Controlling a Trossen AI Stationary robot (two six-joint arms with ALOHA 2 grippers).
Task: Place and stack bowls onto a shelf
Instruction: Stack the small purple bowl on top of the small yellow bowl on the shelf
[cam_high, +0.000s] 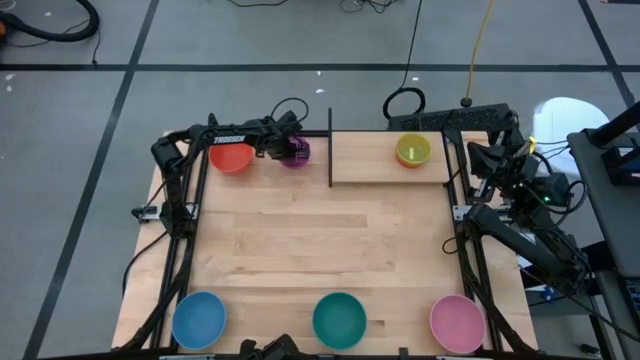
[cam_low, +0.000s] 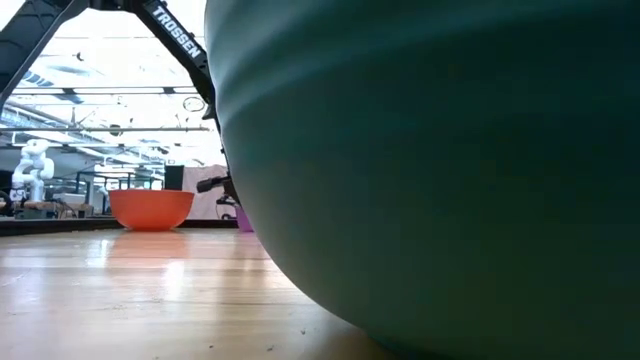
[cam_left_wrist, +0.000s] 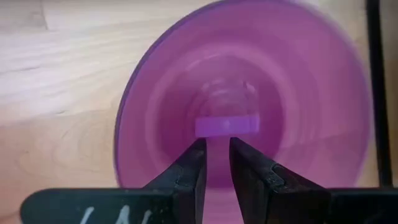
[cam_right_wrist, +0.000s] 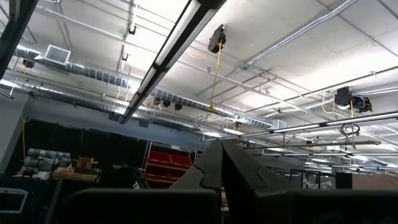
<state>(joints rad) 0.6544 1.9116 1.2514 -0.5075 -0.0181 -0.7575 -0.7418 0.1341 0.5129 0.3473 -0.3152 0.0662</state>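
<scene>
The left gripper (cam_high: 290, 148) reaches across the far left of the light-wood worktop (cam_high: 320, 250) and is part open at the rim of a small round purple plastic bowl (cam_high: 295, 153); the left wrist view shows its two dark fingers (cam_left_wrist: 189, 171) astride the near wall of that bowl (cam_left_wrist: 280, 81), one inside and one outside. The bowl rests on the worktop. Just beside it, on the left, sits a small round red-orange plastic bowl (cam_high: 231, 157). The low rectangular light-wood shelf (cam_high: 365, 160), with its black post (cam_high: 330, 145) at the end nearest the purple bowl, carries a small yellow plastic bowl (cam_high: 412, 150) with a green rim. Along the near edge stand a larger blue bowl (cam_high: 199, 319), a teal bowl (cam_high: 339, 319) and a pink bowl (cam_high: 457, 322), well apart. The right gripper (cam_right_wrist: 233, 168) is drawn back at the right side, fingers together, pointing up at the ceiling.
</scene>
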